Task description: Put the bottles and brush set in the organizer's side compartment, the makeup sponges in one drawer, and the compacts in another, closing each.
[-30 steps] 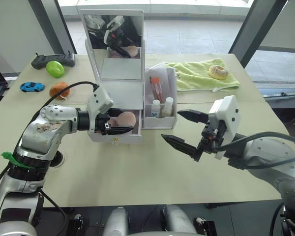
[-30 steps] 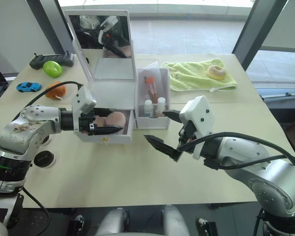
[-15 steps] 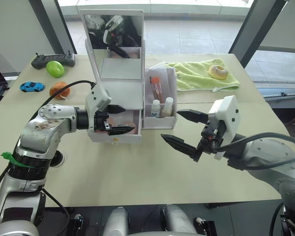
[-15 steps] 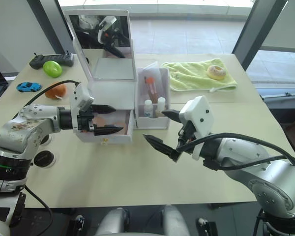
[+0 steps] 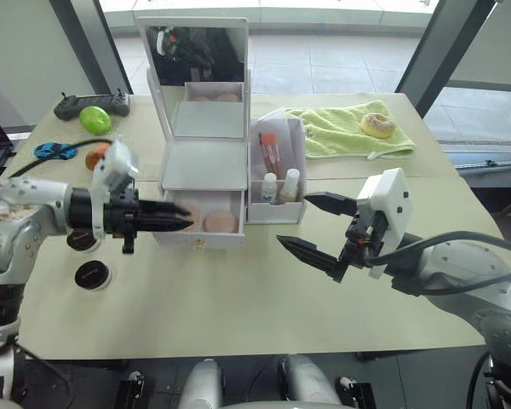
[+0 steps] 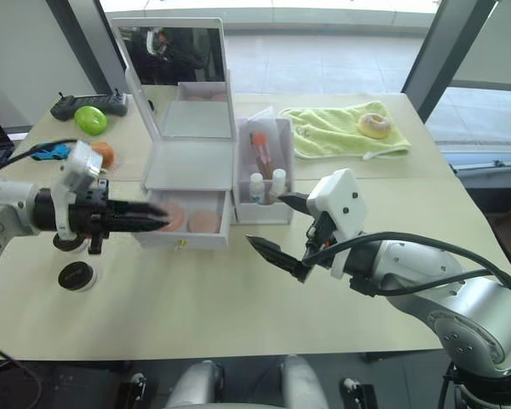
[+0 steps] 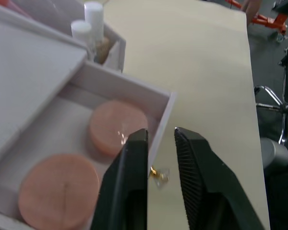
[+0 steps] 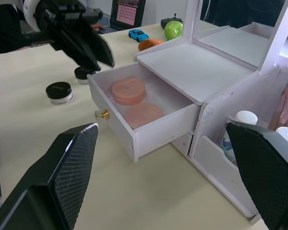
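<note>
The white organizer (image 5: 203, 162) stands mid-table with its mirror lid up. Its upper drawer (image 8: 116, 125) is pulled out, and two peach makeup sponges (image 7: 117, 134) (image 7: 57, 191) lie flat in it. Two white-capped bottles (image 5: 279, 187) and the brushes (image 5: 270, 149) stand in the side compartment (image 5: 277, 209). Two black round compacts (image 8: 58, 91) (image 8: 81, 73) sit on the table left of the organizer. My left gripper (image 5: 190, 224) hovers shut and empty over the drawer's front left corner, above the gold knob (image 8: 103, 114). My right gripper (image 5: 296, 220) hangs open in front of the side compartment.
A green towel (image 5: 345, 132) with a doughnut (image 5: 378, 124) lies at the back right. A green fruit (image 5: 95, 118), a black controller (image 5: 77, 105), a blue toy car (image 5: 55, 150) and an orange object (image 5: 98, 153) sit at the back left.
My left gripper let go of a sponge in the drawer, drew back to the left out of it and shut. The right arm stayed put.
</note>
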Tool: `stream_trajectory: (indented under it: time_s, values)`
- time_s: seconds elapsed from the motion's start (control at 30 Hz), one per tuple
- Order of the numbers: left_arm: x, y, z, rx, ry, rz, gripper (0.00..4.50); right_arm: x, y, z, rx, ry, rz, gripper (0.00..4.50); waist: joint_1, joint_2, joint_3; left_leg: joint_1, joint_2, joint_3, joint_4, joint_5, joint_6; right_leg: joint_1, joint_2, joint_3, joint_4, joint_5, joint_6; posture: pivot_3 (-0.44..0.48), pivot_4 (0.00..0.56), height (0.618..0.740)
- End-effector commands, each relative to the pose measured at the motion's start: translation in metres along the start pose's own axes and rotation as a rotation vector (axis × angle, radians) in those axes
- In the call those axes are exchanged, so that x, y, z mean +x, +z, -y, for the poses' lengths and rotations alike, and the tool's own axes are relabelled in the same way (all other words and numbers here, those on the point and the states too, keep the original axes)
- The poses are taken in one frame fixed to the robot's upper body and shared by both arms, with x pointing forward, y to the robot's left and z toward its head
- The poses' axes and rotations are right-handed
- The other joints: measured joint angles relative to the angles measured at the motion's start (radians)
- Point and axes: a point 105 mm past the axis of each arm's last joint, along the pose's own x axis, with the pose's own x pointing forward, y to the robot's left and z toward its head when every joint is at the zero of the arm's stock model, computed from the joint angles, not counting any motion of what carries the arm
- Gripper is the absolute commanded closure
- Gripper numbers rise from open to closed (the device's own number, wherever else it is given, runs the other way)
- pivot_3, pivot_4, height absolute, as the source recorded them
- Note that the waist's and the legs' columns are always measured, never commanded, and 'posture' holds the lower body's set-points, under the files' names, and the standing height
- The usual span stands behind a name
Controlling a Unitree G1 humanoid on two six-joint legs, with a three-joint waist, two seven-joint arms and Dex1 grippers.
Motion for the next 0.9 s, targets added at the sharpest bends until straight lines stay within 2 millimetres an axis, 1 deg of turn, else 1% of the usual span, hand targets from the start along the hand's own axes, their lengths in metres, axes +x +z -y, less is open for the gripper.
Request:
stream_trajectory:
  time_s: [0.03, 0.13, 0.2, 0.37, 0.5, 0.73, 0.9]
  values:
    - [0.0, -0.002, 0.002, 0.095, 0.009, -0.053, 4.47, -0.005, 0.01, 0.003, -0.046, -0.014, 0.032, 0.0, 0.003, -0.001, 0.0, 0.0, 0.0, 0.0, 0.0, 0.0, 0.0, 0.0, 0.0, 0.0, 0.0, 0.0, 0.0, 0.0, 0.15, 0.74]
    - [0.005, -0.015, -0.003, 0.123, 0.044, -0.09, 4.47, -0.007, 0.011, 0.004, -0.054, -0.015, 0.028, 0.0, 0.002, -0.001, 0.0, 0.0, 0.0, 0.001, 0.0, 0.0, 0.0, 0.0, 0.0, 0.0, 0.0, 0.0, 0.0, 0.0, 0.15, 0.74]
    - [0.009, -0.018, -0.009, 0.137, 0.083, -0.091, 4.47, -0.008, 0.012, 0.004, -0.059, -0.013, 0.025, 0.0, 0.003, 0.0, 0.0, 0.0, 0.0, 0.001, 0.0, 0.0, 0.0, 0.0, 0.0, 0.0, 0.0, 0.0, 0.0, 0.0, 0.15, 0.74]
    - [0.019, -0.013, -0.025, 0.151, 0.17, -0.047, 4.47, -0.012, 0.014, 0.005, -0.068, 0.006, 0.016, 0.0, 0.006, -0.001, 0.0, 0.0, 0.0, 0.001, 0.0, 0.0, 0.0, 0.001, 0.0, 0.0, 0.0, 0.0, 0.0, 0.0, 0.15, 0.74]
    - [0.026, -0.016, -0.039, 0.163, 0.243, -0.043, 4.47, -0.014, 0.015, 0.004, -0.071, 0.032, 0.007, 0.0, 0.006, 0.0, 0.0, 0.0, 0.0, 0.001, 0.001, 0.0, 0.0, 0.001, 0.0, 0.0, 0.0, 0.0, 0.0, 0.0, 0.15, 0.74]
    - [0.039, -0.009, -0.053, 0.152, 0.317, 0.02, 4.47, -0.015, 0.013, -0.003, -0.062, 0.105, -0.018, 0.0, 0.007, -0.001, -0.001, 0.0, 0.0, 0.0, 0.002, 0.0, 0.0, 0.001, 0.0, 0.0, 0.001, 0.001, 0.0, 0.0, 0.15, 0.74]
    - [0.044, -0.008, -0.067, 0.14, 0.393, 0.053, 4.47, -0.015, 0.014, -0.005, -0.062, 0.136, -0.023, 0.0, 0.01, -0.001, -0.001, 0.0, 0.0, 0.0, 0.002, 0.0, 0.0, 0.001, 0.001, 0.0, 0.001, 0.001, 0.0, 0.0, 0.15, 0.74]
